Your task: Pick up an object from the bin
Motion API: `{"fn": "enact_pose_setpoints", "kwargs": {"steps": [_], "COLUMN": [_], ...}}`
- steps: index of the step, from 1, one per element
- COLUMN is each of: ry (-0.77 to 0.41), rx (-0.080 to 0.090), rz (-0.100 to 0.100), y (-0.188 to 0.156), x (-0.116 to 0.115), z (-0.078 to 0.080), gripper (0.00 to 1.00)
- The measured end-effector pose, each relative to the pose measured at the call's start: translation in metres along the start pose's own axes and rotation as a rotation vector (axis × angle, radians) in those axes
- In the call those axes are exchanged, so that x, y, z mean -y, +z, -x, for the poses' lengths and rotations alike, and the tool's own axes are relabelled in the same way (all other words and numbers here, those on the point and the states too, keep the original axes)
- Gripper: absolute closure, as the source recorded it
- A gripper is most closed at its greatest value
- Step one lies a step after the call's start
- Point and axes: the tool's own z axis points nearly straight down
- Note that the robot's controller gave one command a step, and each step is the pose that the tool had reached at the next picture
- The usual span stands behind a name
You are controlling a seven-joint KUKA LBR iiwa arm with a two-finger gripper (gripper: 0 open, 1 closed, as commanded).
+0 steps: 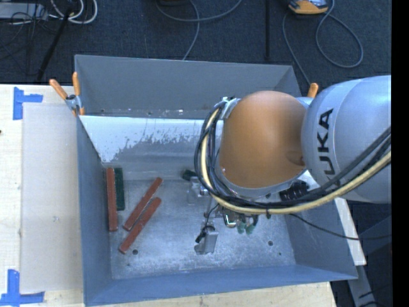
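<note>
Hanging low in the grey bin (192, 82) right now is the claw (206, 240), a little near of the middle of the floor; above it the arm (348, 146) comes in from the right, its orange cover (262, 139) bulging over the wrist with cables looped round it. From where I stand that bulk hides the upper part of the claw, and whether it is wide or narrow I cannot tell; under its tip there is bare, dusty metal. The things to pick lie off to the left, well apart from it. Nearest is the lower slanted brown stick (139, 226); the upper slanted brown stick (143, 203) lies just beside it on the far side, nearly parallel. Further left the straight brown stick (112, 199) runs near to far along the foot of the left wall, with a dark green strip (119, 189) just beside its right edge.
</note>
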Motion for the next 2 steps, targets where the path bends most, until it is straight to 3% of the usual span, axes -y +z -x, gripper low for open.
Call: {"fn": "enact_pose_setpoints", "kwargs": {"steps": [1,2], "ry": [-0.059,-0.16], "rx": [0.001,0.013], "rz": [-0.001,-0.003], "y": [0.16,0.166], "x": [0.09,0.186], "z": [0.021,0.07], "gripper": [0.0,0.0]}}
